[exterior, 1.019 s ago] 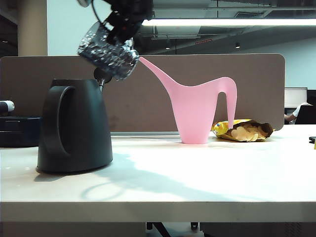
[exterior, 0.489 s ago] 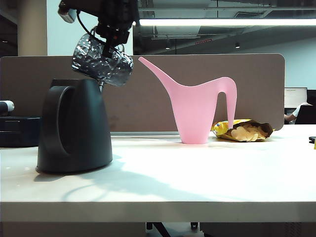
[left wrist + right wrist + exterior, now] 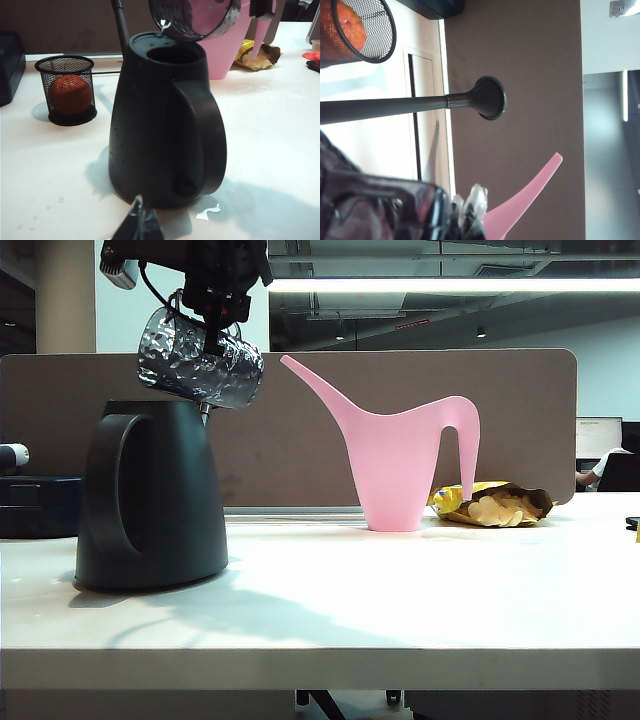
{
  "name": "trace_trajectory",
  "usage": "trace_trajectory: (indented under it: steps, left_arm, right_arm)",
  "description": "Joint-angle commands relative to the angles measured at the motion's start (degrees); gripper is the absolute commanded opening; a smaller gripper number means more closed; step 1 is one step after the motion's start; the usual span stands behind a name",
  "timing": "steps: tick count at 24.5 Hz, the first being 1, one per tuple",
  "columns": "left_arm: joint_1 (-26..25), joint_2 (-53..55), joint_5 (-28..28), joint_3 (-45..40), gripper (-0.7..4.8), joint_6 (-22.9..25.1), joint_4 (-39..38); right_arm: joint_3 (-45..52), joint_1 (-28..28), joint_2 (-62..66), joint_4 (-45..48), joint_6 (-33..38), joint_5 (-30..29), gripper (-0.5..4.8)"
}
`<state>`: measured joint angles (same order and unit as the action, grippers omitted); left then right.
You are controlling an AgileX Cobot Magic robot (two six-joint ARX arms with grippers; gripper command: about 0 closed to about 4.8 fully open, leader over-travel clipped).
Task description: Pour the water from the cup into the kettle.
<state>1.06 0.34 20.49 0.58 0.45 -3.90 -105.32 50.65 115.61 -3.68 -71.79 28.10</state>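
The cup (image 3: 200, 365), a dark dimpled glass mug, hangs tipped nearly on its side just above the top of the black kettle (image 3: 150, 500). My right gripper (image 3: 215, 325) comes down from above and is shut on the cup's thin handle. In the left wrist view the cup's mouth (image 3: 195, 17) sits over the kettle's open top (image 3: 172, 52); no stream of water shows. The right wrist view shows the cup's glass (image 3: 380, 210) beside the right gripper (image 3: 468, 202). My left gripper (image 3: 139, 222) rests low in front of the kettle (image 3: 160, 120), shut and empty.
A pink watering can (image 3: 400, 460) stands right of the kettle, with an open bag of chips (image 3: 495, 505) behind it. A black mesh holder (image 3: 70, 90) with an orange ball stands beyond the kettle. A small puddle (image 3: 210, 214) lies at the kettle's base. A brown partition (image 3: 520, 420) backs the table.
My right gripper has carried the cup leftward and a little lower over the kettle. The wrist has rolled, tipping the cup's mouth further down. The left arm has not moved.
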Motion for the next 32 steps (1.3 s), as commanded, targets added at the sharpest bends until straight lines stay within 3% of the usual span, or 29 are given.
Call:
trace_trajectory:
  steps: [1, 32]
  left_arm:
    - [0.0, 0.0, 0.3, 0.1, -0.05, 0.1, 0.5]
    - [0.0, 0.0, 0.3, 0.1, -0.05, 0.0, 0.5]
  right_arm:
    - [-0.2, 0.2, -0.1, 0.9, -2.3, 0.3, -0.05]
    - [-0.2, 2.4, 2.6, 5.2, -13.2, 3.3, -0.05]
